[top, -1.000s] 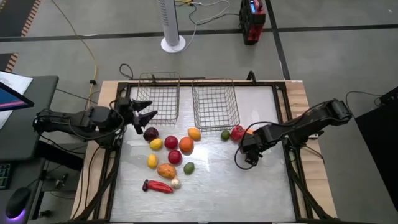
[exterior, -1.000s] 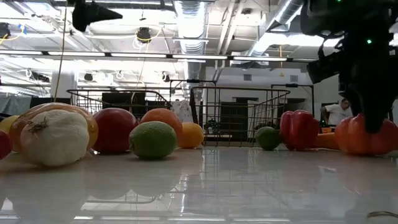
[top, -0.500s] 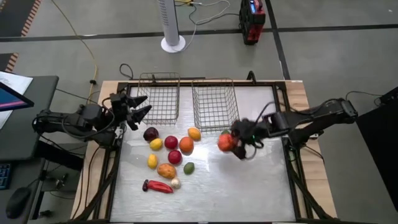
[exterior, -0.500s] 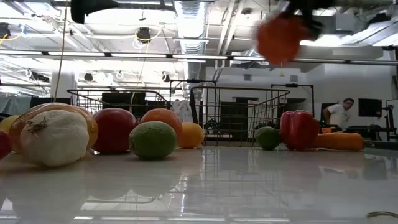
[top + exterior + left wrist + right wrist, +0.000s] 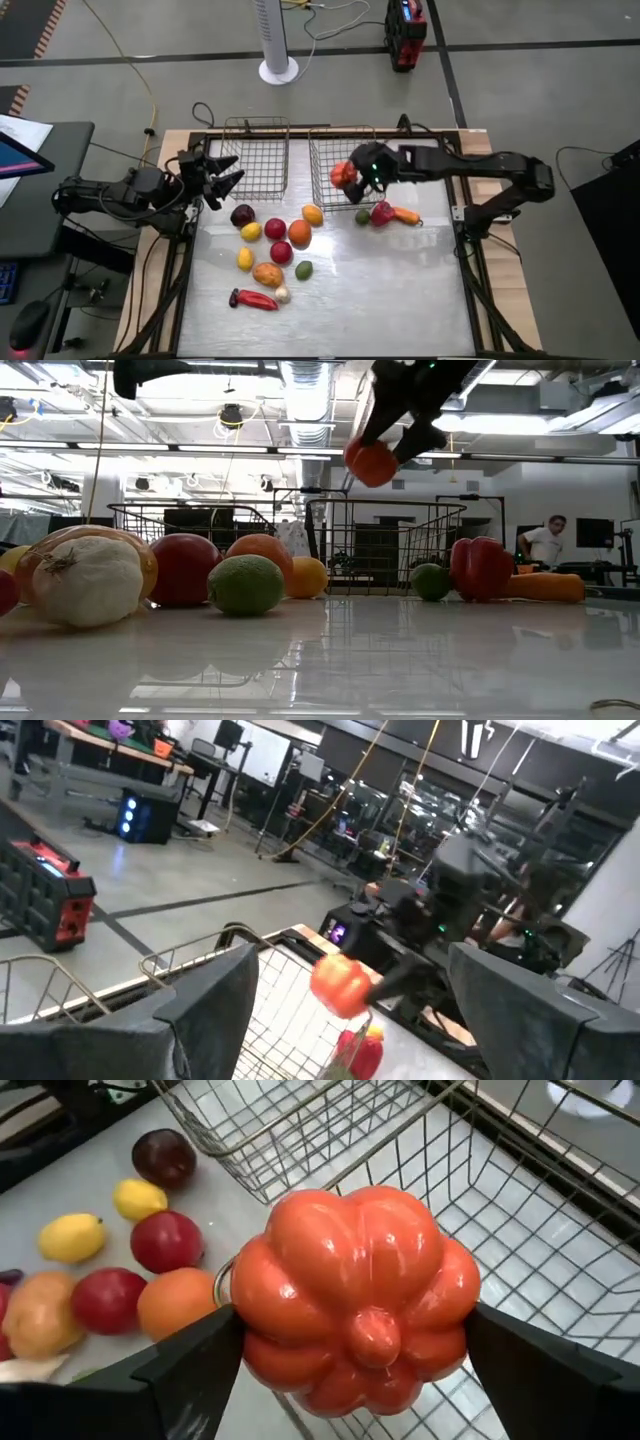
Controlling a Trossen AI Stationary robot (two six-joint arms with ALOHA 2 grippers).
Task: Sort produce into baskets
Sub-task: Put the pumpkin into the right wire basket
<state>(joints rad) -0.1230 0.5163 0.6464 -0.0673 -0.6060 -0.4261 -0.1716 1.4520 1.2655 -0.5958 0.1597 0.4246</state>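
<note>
- The right gripper [image 5: 352,176] pinches a ribbed orange-red tomato [image 5: 355,1298], one finger pressed to each side of it, and holds it in the air above the right wire basket [image 5: 347,165], over the basket's near left part.
- In the low view the tomato [image 5: 372,463] hangs well above the table, higher than the basket rims.
- The left gripper [image 5: 222,177] waits at the table's left edge, just beside the left wire basket [image 5: 257,153], its fingers spread apart with nothing between them.
- Both baskets stand side by side at the far edge of the table [image 5: 380,290]; through the mesh nothing can be made out lying in them, though the view is too coarse to be sure.
- Near the right basket's front lie a small green lime [image 5: 362,217], a red bell pepper [image 5: 382,213] and a carrot [image 5: 405,214], the pepper touching the carrot.
- The main cluster lies in front of the left basket: a dark purple plum [image 5: 242,214], a yellow lemon [image 5: 250,231], a red apple [image 5: 275,229], an orange [image 5: 299,233] and a yellow-orange fruit [image 5: 313,214].
- Nearer still are another red fruit [image 5: 281,252], a yellow fruit [image 5: 245,259], a green lime [image 5: 304,270], a potato-like brown piece [image 5: 267,275], a white garlic [image 5: 283,295] and a red chili [image 5: 254,300].
- A person [image 5: 547,542] shows in the room beyond.
</note>
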